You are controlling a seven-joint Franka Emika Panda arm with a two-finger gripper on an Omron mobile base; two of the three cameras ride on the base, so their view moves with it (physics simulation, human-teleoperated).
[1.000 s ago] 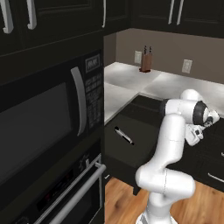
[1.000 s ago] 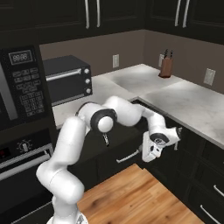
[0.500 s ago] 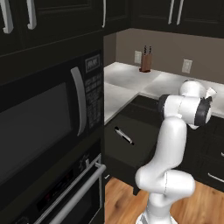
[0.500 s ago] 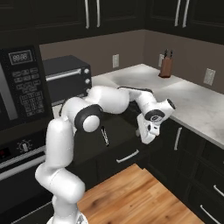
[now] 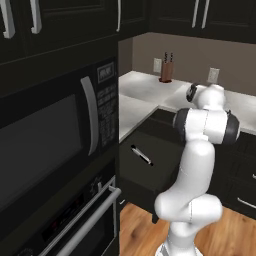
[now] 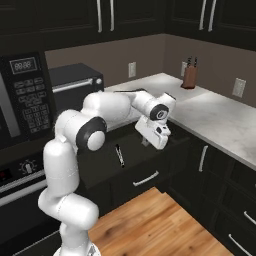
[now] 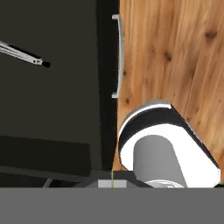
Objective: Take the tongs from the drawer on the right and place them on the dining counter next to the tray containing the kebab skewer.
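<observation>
- Tongs [image 5: 141, 155]: slim silver metal arms with black ends, lying flat inside the open drawer [image 5: 150, 167], dark and matte within.
- Drawer's thin silver bar handle [image 7: 117, 56] over grainy wooden floor [image 7: 170, 52].
- Gripper [image 6: 156, 136]: white, blocky, jaws together, empty, above the drawer.

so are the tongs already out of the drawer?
No: the tongs lie inside the open drawer, and the gripper hangs above it with nothing in it.
</observation>
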